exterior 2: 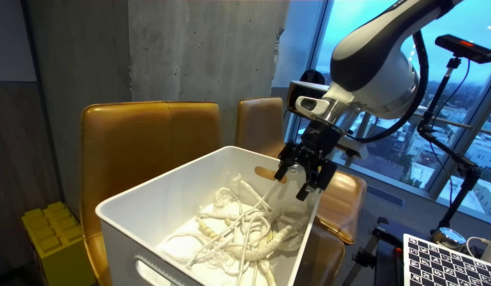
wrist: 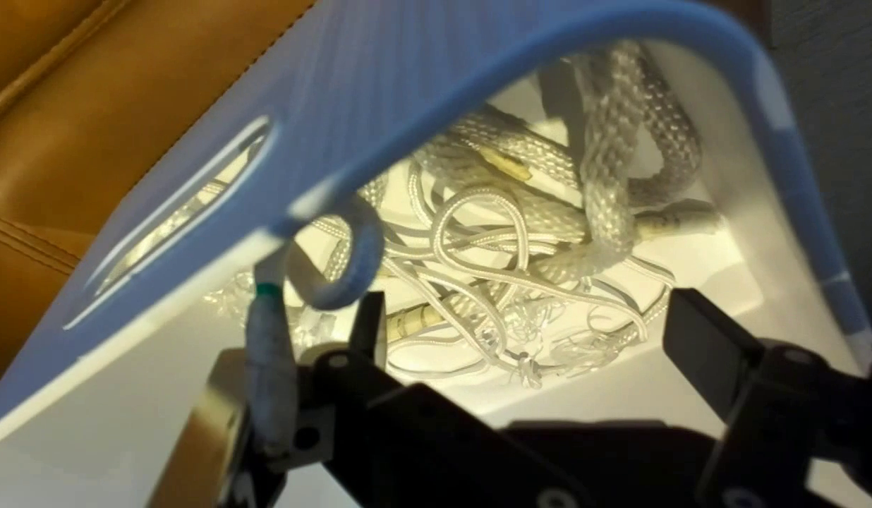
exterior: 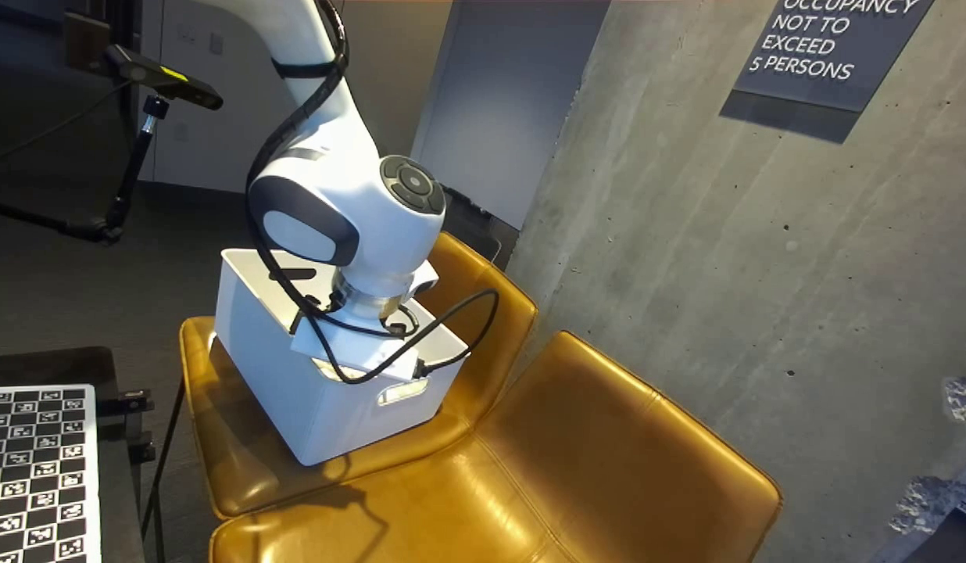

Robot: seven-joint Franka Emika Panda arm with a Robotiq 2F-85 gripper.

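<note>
Gripper (wrist: 526, 317), spread wide and holding nothing, hangs over a bin (exterior 2: 182, 198); below it, tangled ropes (exterior 2: 265, 248) lie inside, none yet in its grasp.

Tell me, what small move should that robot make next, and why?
Probably ease the end effector a little lower, toward the looped thin white cord inside the white storage bin. The jaws stand wide apart, gripping no cord that I can see, and in the wrist view the loop appears just beyond the gap between them.
</note>
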